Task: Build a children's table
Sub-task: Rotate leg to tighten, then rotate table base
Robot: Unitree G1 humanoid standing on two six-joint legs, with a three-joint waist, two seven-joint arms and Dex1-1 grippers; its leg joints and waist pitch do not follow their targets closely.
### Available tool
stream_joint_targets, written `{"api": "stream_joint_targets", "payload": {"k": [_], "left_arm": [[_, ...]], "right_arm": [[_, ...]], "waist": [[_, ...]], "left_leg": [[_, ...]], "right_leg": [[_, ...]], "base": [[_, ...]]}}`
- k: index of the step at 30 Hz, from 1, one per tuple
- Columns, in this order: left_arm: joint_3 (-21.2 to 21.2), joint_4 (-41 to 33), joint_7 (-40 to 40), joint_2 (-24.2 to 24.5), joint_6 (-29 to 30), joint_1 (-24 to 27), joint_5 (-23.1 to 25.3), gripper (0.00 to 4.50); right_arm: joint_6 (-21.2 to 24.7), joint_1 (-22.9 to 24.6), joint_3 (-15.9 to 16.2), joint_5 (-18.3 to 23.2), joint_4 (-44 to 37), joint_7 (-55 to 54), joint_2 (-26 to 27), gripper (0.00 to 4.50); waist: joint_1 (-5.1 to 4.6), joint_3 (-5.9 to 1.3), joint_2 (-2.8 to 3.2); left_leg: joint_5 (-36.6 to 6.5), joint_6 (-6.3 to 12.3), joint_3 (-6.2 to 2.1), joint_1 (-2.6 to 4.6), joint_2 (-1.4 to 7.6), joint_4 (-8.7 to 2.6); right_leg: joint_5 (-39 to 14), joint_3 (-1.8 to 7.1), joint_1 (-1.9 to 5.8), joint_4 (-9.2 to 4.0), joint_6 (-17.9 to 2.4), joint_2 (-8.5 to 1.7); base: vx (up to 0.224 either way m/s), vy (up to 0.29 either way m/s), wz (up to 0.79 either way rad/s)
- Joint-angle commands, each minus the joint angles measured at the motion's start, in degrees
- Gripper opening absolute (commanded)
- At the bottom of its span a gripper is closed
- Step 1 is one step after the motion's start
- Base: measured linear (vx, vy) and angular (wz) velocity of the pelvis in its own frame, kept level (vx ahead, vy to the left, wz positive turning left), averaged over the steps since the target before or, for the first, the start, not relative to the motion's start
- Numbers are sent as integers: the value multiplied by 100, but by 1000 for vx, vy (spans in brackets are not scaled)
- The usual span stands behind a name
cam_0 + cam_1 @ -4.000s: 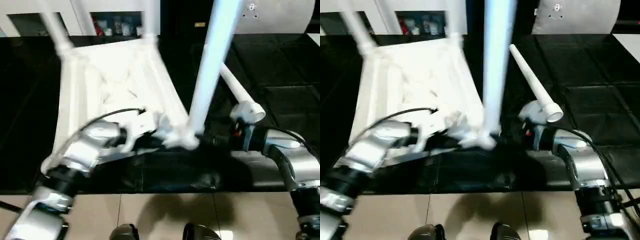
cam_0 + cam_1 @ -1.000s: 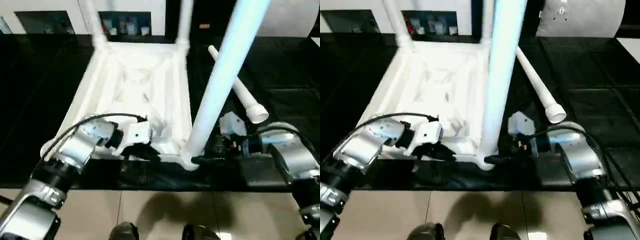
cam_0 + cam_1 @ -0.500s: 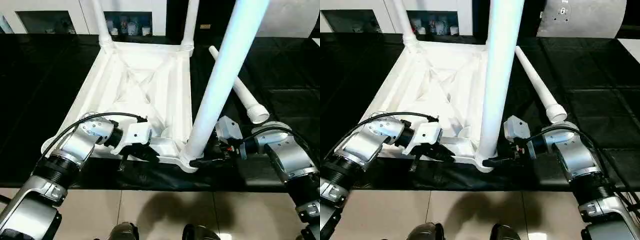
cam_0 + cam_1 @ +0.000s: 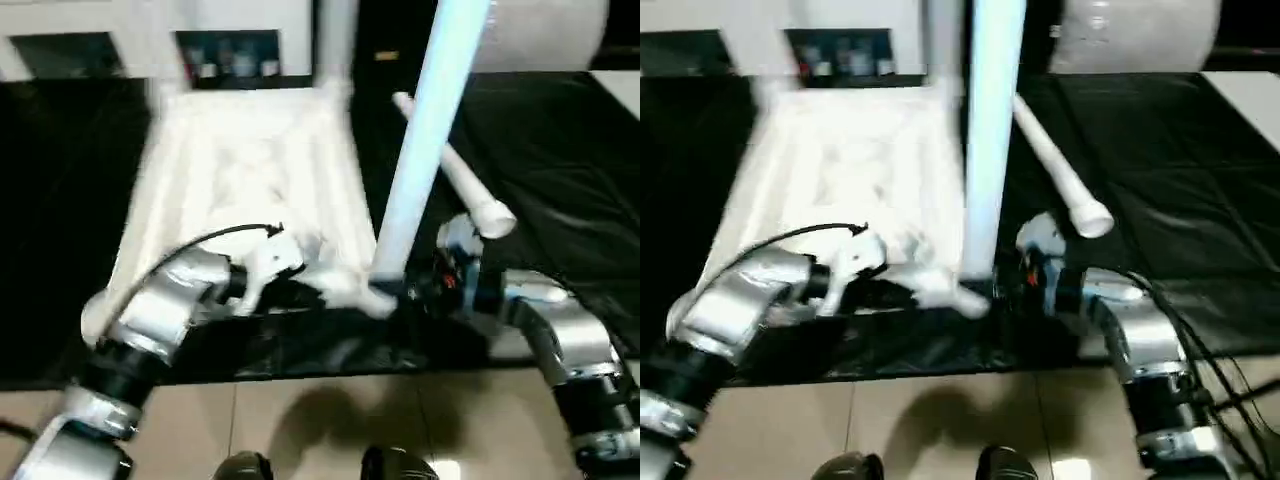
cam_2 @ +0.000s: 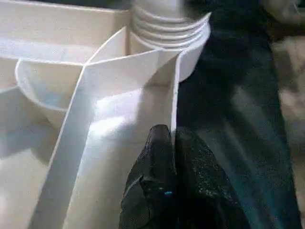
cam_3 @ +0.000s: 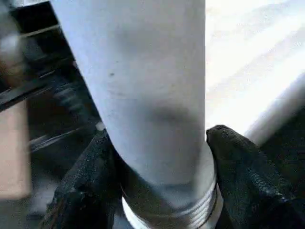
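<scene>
The black-covered desk spreads across the head views, with tan floor tiles along its near edge. On the cover lies the children's table, in parts. Its large rectangular white plastic top rests upside down, ribbed underside up, reaching from the far side of the desk to the near edge. A long white tapered tubular leg stands upright in the round socket at the near right corner of the top; its ridged base sits in that socket. Another white leg rises from the far right corner of the top. A loose white leg lies flat on the black cover just right of the top, its wide end nearest the robot.

The right tool has its two black fingers on either side of the upright leg's base, closed against it. The left tool has its black fingers pressed together, pinching the thin white rim wall at the near edge of the top, close to the socket. Both silver forearms reach in from the desk's near edge.
</scene>
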Motion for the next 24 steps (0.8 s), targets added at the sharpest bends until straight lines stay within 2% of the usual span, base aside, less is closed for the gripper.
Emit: {"api": "stream_joint_targets", "payload": {"k": [1, 3, 4, 5, 6, 7, 8, 9, 10, 14, 15, 16, 17, 18, 21, 22, 24], "left_arm": [[-69, -362, 844, -874, 375, -131, -111, 0], [2, 50, 1587, -1428, 408, -383, 69, 0], [17, 138, 1722, -1527, 404, -434, 99, 0], [49, 259, 1953, -1668, 405, -522, 148, 0], [67, 325, 2061, -1733, 394, -574, 167, 0], [112, 506, 2356, -1902, 345, -717, 223, 0], [139, 630, 2547, -2002, 288, -817, 266, 0], [168, 746, 2731, -2119, 220, -931, 290, 0], [170, 778, 2763, -2152, 182, -974, 292, 0], [110, 700, 2575, -2073, 74, -932, 429, 0], [84, 683, 2515, -2032, 43, -900, 453, 0], [37, 694, 2441, -1966, -52, -868, 454, 0], [36, 694, 2439, -1964, -55, -867, 454, 0], [25, 777, 2414, -1932, -153, -870, 425, 0], [45, 855, 2404, -1926, -208, -880, 393, 0], [192, 957, 2427, -2014, -210, -896, 243, 0], [286, 992, 2378, -2073, -217, -893, 149, 0]], "right_arm": [[432, 78, 316, -193, -40, -846, 645, 247], [497, 13, 148, -318, 63, -1619, 1016, 246], [510, -6, 109, -341, 92, -1777, 1090, 246], [534, -50, 31, -374, 137, -2043, 1201, 246], [541, -73, -15, -394, 159, -2201, 1261, 246], [557, -134, -143, -443, 217, -2624, 1422, 246], [563, -170, -227, -465, 250, -2889, 1527, 246], [522, -212, -329, -527, 284, -3278, 1665, 246], [492, -227, -383, -557, 301, -3476, 1733, 246], [377, -189, -559, -702, 208, -3922, 1935, 246], [334, -174, -616, -667, 177, -3925, 1956, 246], [201, -139, -623, -654, 109, -3872, 1898, 302], [196, -138, -622, -655, 107, -3870, 1895, 316], [136, -77, -664, -611, -41, -3842, 1826, 316], [132, -10, -711, -634, -214, -3892, 1747, 335], [143, 129, -724, -711, -486, -3984, 1592, 359], [147, 280, -869, -632, -765, -4055, 1582, 366]], "waist": [[3, -368, -119], [2, -354, -97], [19, -379, -100], [27, -401, -107], [26, -403, -91], [13, -392, -82], [22, -408, -74], [34, -447, -68], [39, -472, -49], [34, -489, -51], [32, -485, -65], [34, -475, -76], [43, -473, -65], [39, -472, -81], [60, -468, -74], [72, -475, -79], [101, -487, -90]], "left_leg": [[-1003, 324, -69, -22, 182, -427], [-1013, 337, -46, 33, 158, -416], [-967, 350, -59, 40, 145, -414], [-875, 379, -62, 19, 143, -410], [-787, 447, -63, -4, 156, -419], [-857, 460, -49, 8, 151, -418], [-870, 446, -53, 20, 142, -409], [-714, 437, -55, 18, 143, -394], [-530, 481, -64, -12, 154, -389], [-378, 659, -47, -36, 148, -376], [-387, 704, -45, -41, 145, -381], [-456, 711, -37, -41, 145, -383], [-493, 705, -42, -35, 151, -386], [-560, 678, -37, -29, 159, -391], [-593, 635, -40, -22, 163, -401], [-572, 619, -39, -10, 169, -399], [-477, 646, -32, -18, 165, -390]], "right_leg": [[-2618, 307, 320, -546, -846, -339], [-2754, 299, 254, -614, -795, -321], [-2755, 294, 271, -609, -759, -336], [-2593, 298, 297, -583, -765, -337], [-2301, 301, 289, -552, -813, -318], [-2295, 294, 261, -574, -826, -303], [-2294, 291, 271, -567, -830, -308], [-1981, 308, 288, -532, -901, -317], [-1536, 311, 316, -468, -1025, -314], [-958, 309, 337, -420, -1199, -318], [-932, 306, 351, -421, -1225, -314], [-1049, 309, 354, -438, -1218, -326], [-1132, 306, 352, -445, -1200, -331], [-1263, 308, 347, -459, -1168, -330], [-1338, 312, 341, -462, -1106, -324], [-1334, 316, 339, -458, -1096, -326], [-1182, 328, 349, -440, -1096, -327]], "base": [[0, 0, 0], [0, 0, 0], [0, 0, 0], [0, 0, 0], [0, 0, 0], [0, 0, 0], [0, 0, 0], [0, 0, 0], [0, 0, 0], [0, 0, 0], [0, 0, 0], [0, 0, 0], [0, 0, 0], [0, 0, 0], [0, 0, 0], [0, 0, 0], [0, 0, 0]]}}
